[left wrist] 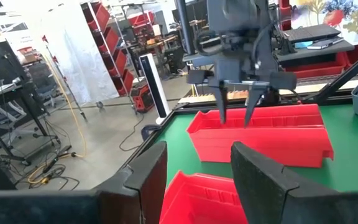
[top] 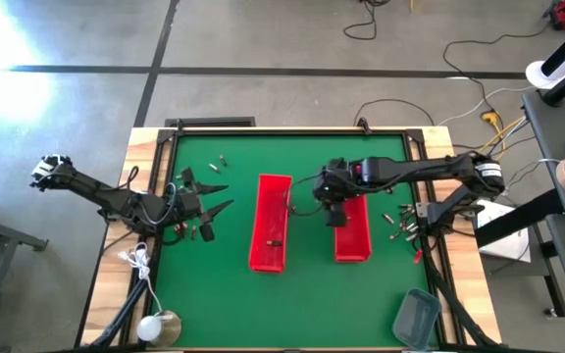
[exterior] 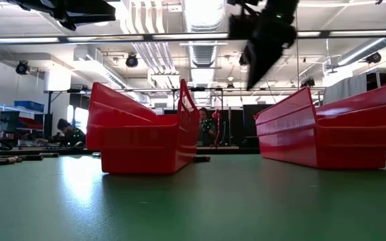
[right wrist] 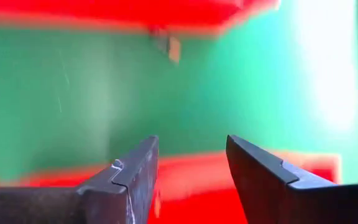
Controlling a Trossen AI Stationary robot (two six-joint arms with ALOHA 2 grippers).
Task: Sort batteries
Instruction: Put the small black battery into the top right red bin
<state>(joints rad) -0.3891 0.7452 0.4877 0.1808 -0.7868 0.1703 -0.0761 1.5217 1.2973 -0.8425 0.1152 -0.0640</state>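
Two long red bins lie side by side on the green mat, the left bin [top: 271, 224] and the right bin [top: 353, 235]. My right gripper [top: 333, 218] hangs open above the right bin's far end [left wrist: 260, 134], nothing between its fingers [right wrist: 191, 168]. My left gripper [top: 222, 196] stands open and level over the mat left of the bins, holding nothing. Loose batteries lie on the mat near it [top: 200, 231], at the far left [top: 222, 159], and right of the bins [top: 400, 222]. A small dark thing [top: 273, 242] lies in the left bin.
A grey rectangular tray [top: 415, 316] sits at the near right corner. A white cable and a round object [top: 157, 326] lie off the near left corner. The black frame [top: 145, 147] borders the mat. Green mat stretches between the bins and the near edge.
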